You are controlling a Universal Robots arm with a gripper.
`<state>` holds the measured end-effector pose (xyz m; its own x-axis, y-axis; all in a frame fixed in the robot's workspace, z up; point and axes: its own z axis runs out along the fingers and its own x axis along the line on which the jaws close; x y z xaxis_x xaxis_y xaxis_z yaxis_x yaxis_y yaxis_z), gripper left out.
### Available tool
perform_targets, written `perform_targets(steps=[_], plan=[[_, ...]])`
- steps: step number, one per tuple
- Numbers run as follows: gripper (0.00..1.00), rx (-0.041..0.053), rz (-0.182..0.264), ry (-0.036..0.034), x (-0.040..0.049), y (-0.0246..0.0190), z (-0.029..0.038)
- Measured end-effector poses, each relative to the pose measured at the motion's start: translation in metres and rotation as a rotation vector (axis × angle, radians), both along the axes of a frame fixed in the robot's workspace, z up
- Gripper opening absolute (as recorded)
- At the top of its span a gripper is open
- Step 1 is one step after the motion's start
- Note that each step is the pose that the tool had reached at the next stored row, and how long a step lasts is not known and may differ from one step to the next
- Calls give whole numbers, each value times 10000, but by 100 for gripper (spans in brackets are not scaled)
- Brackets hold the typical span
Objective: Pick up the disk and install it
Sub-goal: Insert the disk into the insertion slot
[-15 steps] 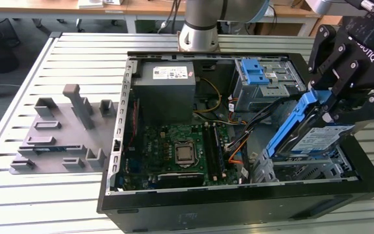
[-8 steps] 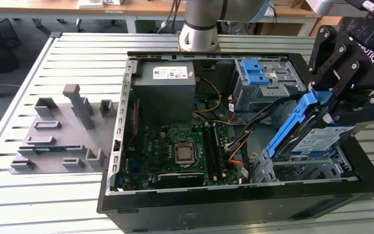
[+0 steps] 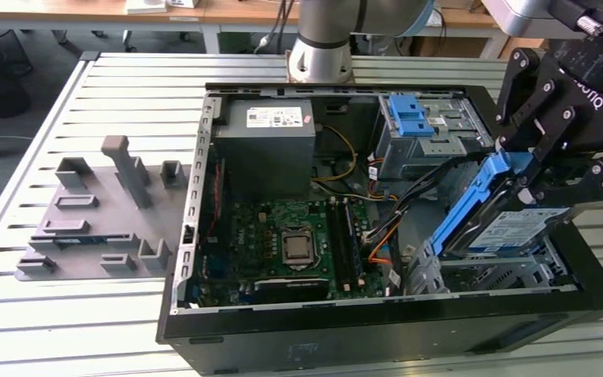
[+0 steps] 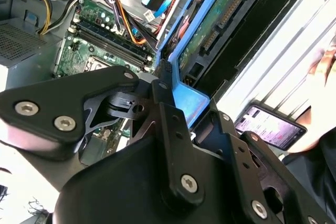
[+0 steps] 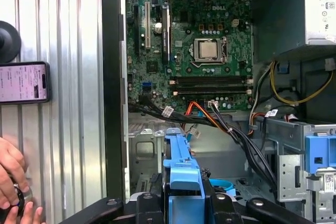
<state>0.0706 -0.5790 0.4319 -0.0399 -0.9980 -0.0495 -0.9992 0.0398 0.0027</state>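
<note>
The disk (image 3: pixel 502 228), a silver drive with a white-and-blue label in a blue plastic carrier frame, hangs tilted over the metal drive cage (image 3: pixel 501 276) at the front of the open computer case, on the exterior view's right. My black gripper (image 3: pixel 530 174) is shut on its upper end. In the first wrist view the blue carrier (image 5: pixel 181 174) sits clamped between the gripper (image 5: pixel 182 205) fingers, pointing at the cage below. In the second wrist view the disk's green circuit board (image 4: pixel 220 19) faces the camera beyond the gripper (image 4: pixel 181 95).
The open case (image 3: pixel 385 330) holds a motherboard (image 3: pixel 291 239), a grey power supply box (image 3: pixel 270 133), loose cables (image 3: pixel 385 228) beside the cage and a bare blue bracket (image 3: pixel 417 118). A grey fixture (image 3: pixel 103 212) lies on the slatted table. A phone (image 5: pixel 23 82) and a person's hand (image 5: pixel 10 182) are beside the case.
</note>
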Motion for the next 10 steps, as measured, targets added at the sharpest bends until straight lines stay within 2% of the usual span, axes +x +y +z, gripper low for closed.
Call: perform_targets(steps=[10], plan=[[36,-2,0,1,0,-1,-53]])
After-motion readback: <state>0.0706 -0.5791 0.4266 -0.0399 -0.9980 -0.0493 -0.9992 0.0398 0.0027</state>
